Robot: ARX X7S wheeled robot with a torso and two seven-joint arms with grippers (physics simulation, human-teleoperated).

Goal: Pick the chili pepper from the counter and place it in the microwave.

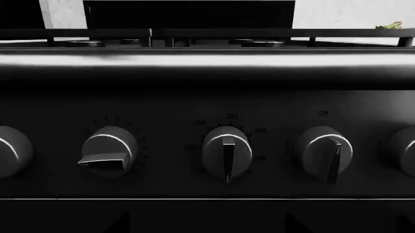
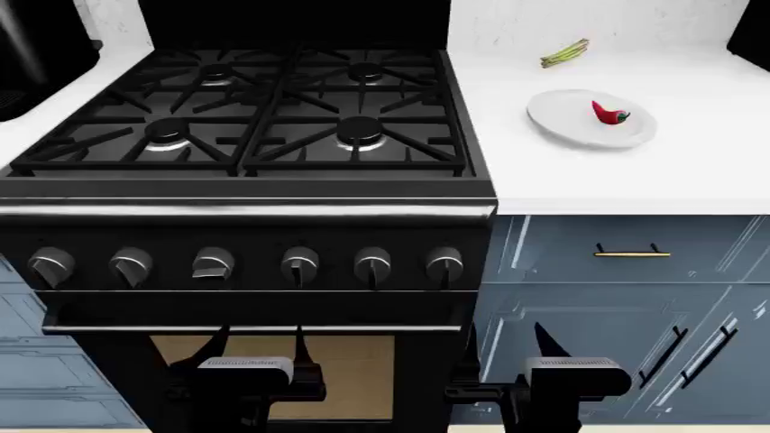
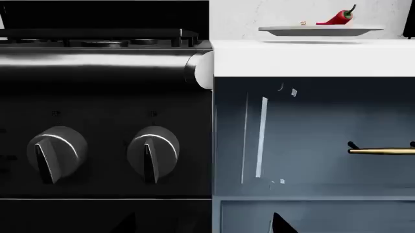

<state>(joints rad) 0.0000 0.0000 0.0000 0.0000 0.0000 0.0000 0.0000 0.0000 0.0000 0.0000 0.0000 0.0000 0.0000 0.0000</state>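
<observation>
The chili pepper (image 2: 610, 113), small, red and glossy, lies on a white plate (image 2: 565, 124) on the white counter (image 2: 673, 171), right of the stove. In the right wrist view the chili pepper (image 3: 337, 18) shows on the plate (image 3: 321, 31), far above the jaws. My left gripper (image 2: 259, 341) hangs open, low in front of the oven door. My right gripper (image 2: 506, 338) is open too, low before the blue-grey cabinet, well below the counter's edge. Neither holds anything. A dark glossy corner (image 2: 36, 45) at the far left may be the microwave; I cannot tell.
A black gas stove (image 2: 252, 117) with a row of knobs (image 2: 298, 264) fills the middle and left. A green asparagus bundle (image 2: 564, 53) lies at the back of the counter. Cabinet fronts with brass handles (image 2: 632, 253) stand under the counter.
</observation>
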